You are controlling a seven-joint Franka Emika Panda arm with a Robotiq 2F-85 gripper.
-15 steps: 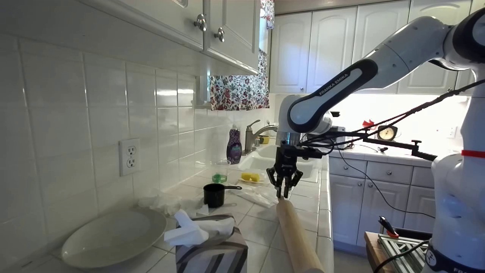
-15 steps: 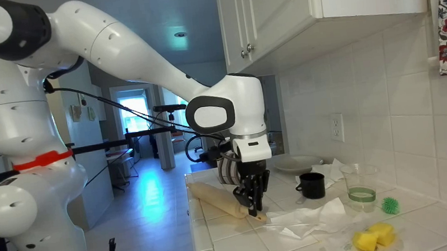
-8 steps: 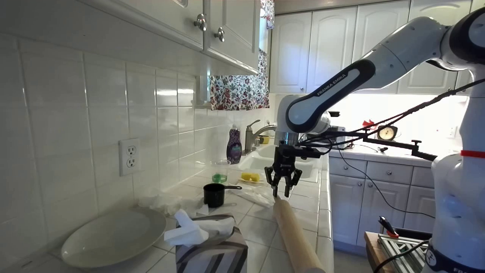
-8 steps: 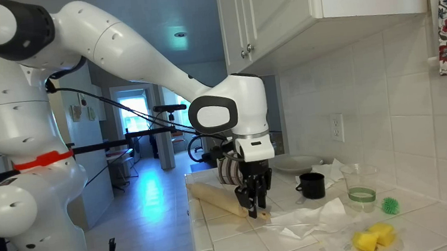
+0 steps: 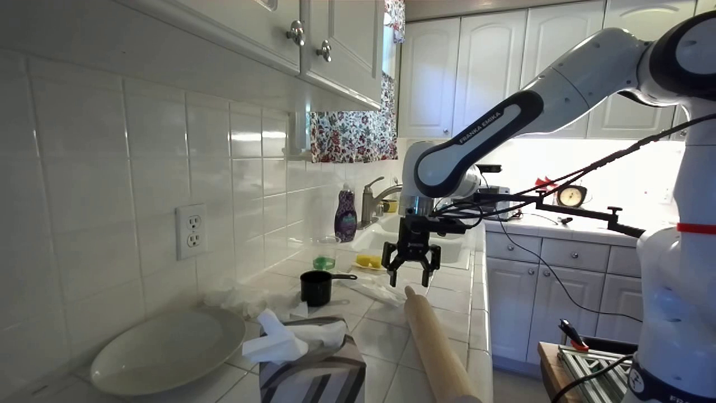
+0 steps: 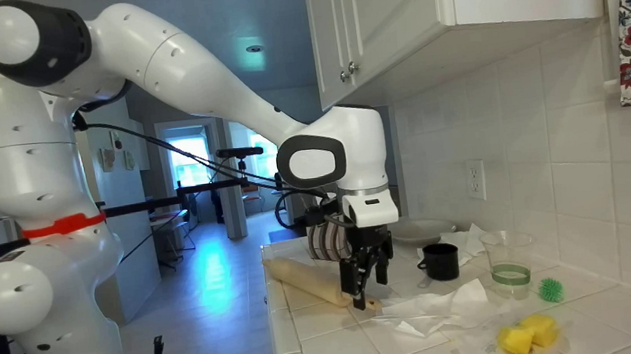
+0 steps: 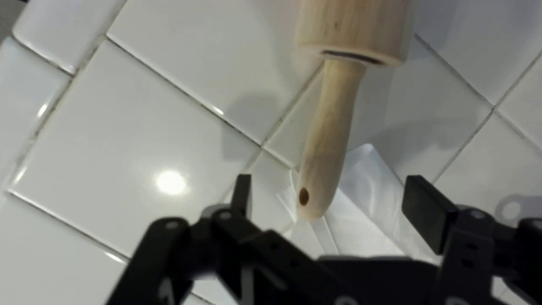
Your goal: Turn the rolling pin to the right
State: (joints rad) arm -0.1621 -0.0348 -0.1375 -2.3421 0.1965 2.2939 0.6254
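"Which way does the rolling pin (image 5: 437,347) lie from the hand (image 5: 409,282)?"

"On the table (image 5: 383,336), its long axis slanting away from the hand, far end close to the table's edge. Just the near handle (image 7: 332,135) reaches the hand; by the wrist view its tip sits between the fingers (image 7: 427,209)."

"Has it got hold?"

"No. Fingers spread wide, a gap on either side of the wood, nothing held, and no touch that I can see. The fingertips are low, near the handle's level."

"And the turn?"

"If one's left to make, I'd say closing here would pinch the handle crosswise, and a sideways swing should pivot the pin. I'd watch that far end for rolling off."
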